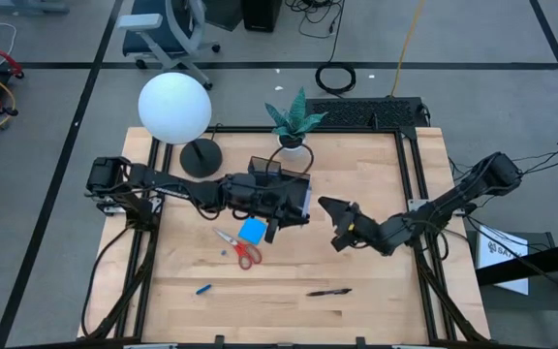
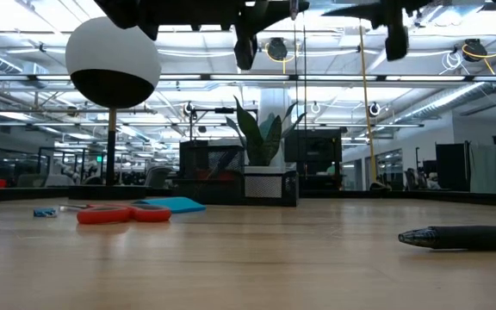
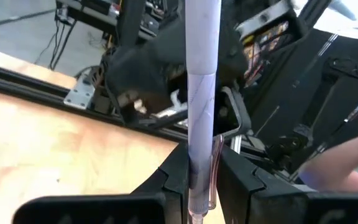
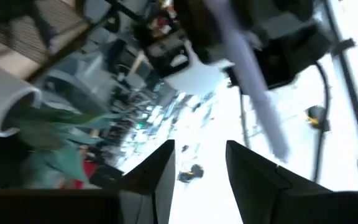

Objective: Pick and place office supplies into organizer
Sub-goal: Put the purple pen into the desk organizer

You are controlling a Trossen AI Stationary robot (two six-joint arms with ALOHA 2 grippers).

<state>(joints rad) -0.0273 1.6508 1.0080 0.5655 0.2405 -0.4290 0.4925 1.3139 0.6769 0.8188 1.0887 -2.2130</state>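
Observation:
My left gripper (image 1: 298, 202) reaches from the table's left to the middle, just near of the black organizer (image 1: 269, 173), and is shut on a grey-and-blue pen (image 3: 202, 74). My right gripper (image 4: 201, 146) stands open a little to its right (image 1: 335, 221), facing the pen, with nothing between its fingers. On the table lie the red-handled scissors (image 1: 240, 248), the blue note pad (image 1: 252, 230), a tiny blue piece (image 1: 203, 289) and a black pen (image 1: 329, 291). My left gripper pinches the pen's barrel (image 3: 199, 171) between its two fingers, close to one end and beside the clip. The fingers come level from the table's left and lie across the pen. The pen is lifted clear of the table, its long part sticking out past the fingers.
A white plant pot (image 1: 294, 151) stands just behind the organizer, and a lamp with a white globe (image 1: 174, 107) and round black base (image 1: 201, 157) at the far left. Bare wood lies along the near edge around the black pen (image 2: 463, 237).

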